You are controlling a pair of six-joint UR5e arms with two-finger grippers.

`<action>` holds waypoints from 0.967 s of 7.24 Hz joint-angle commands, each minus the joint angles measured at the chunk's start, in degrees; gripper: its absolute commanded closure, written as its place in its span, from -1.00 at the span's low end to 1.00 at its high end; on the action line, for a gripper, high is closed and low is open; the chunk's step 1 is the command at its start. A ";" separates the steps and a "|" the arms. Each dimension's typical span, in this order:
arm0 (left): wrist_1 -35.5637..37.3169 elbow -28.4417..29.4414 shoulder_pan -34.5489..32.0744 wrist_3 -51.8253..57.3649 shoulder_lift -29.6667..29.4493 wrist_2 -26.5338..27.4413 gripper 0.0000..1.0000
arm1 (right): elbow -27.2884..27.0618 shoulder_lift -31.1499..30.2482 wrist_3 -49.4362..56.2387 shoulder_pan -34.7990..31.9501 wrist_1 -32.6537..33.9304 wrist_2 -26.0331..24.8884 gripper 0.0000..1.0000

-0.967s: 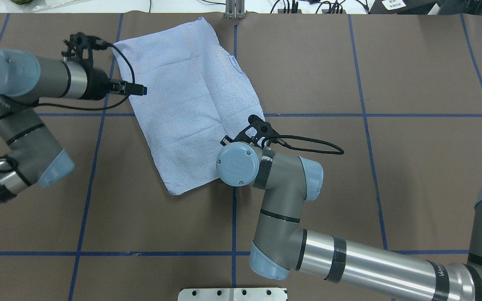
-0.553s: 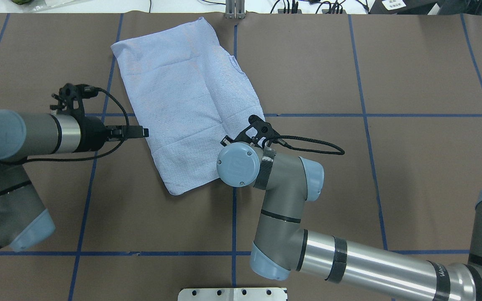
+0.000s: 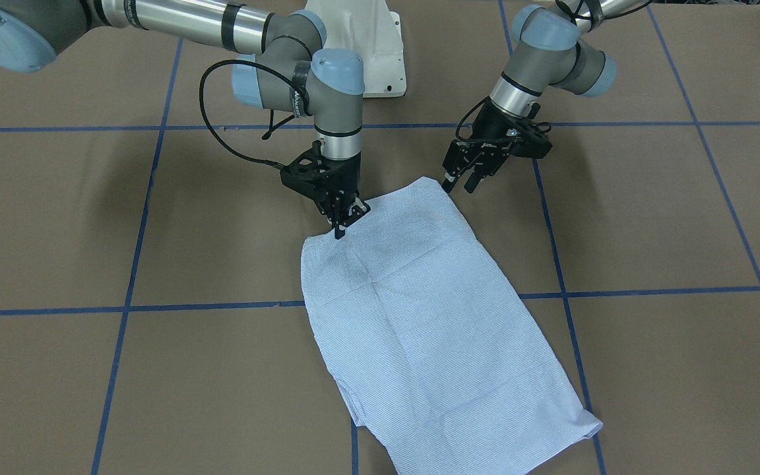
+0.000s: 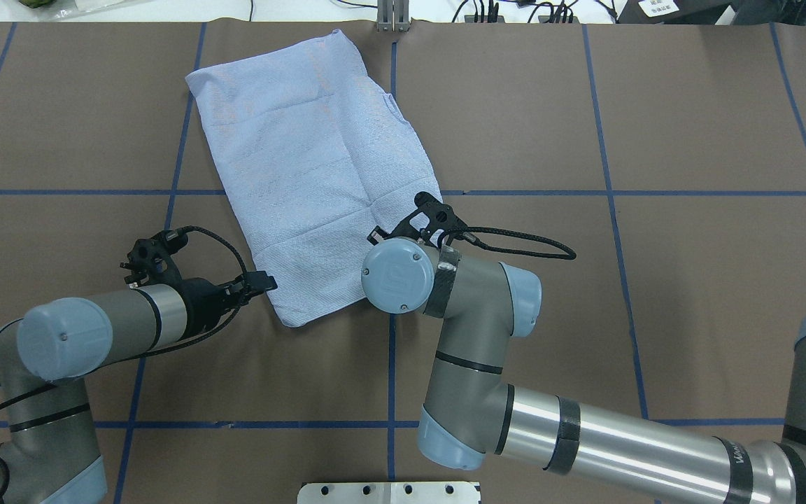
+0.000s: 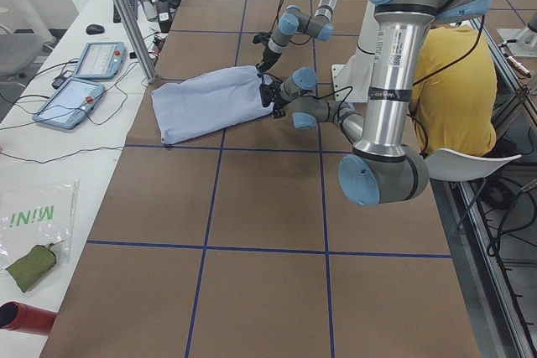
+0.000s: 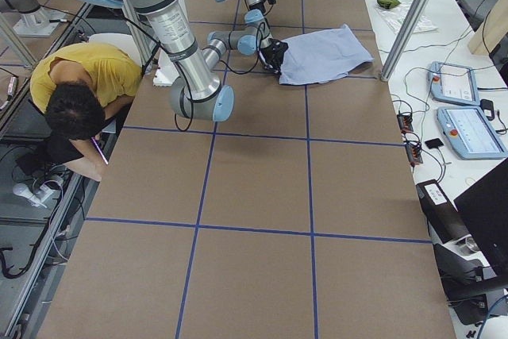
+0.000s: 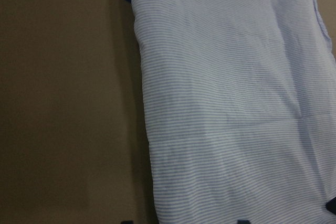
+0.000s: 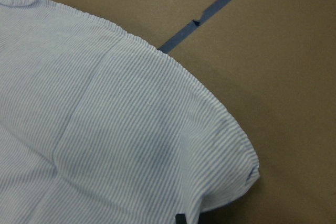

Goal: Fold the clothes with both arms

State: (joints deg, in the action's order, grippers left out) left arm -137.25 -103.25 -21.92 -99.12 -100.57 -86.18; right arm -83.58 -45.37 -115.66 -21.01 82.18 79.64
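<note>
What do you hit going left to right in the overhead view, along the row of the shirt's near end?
left arm → left gripper → shirt, its near corner just past the fingertips → right arm, whose wrist covers the shirt's other near corner.

Table (image 4: 690, 301) covered in brown sheeting, gridded by blue tape lines (image 4: 711, 193). 1 folded light blue striped shirt (image 4: 305, 161) is laid flat across tape lines.
</note>
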 commanded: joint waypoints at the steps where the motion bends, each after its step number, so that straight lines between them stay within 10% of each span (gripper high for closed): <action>1: 4.00 0.15 2.31 -1.33 -2.87 0.22 -0.36 | 0.00 -0.07 0.00 0.00 0.00 -0.01 1.00; 7: 6.03 1.12 4.08 -1.34 -3.93 0.31 -0.07 | -0.36 -0.07 0.00 0.00 0.00 0.07 1.00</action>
State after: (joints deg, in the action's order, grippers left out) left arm -131.56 -102.30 -17.90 -100.46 -104.19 -85.87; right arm -83.85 -45.43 -115.66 -21.01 82.18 79.67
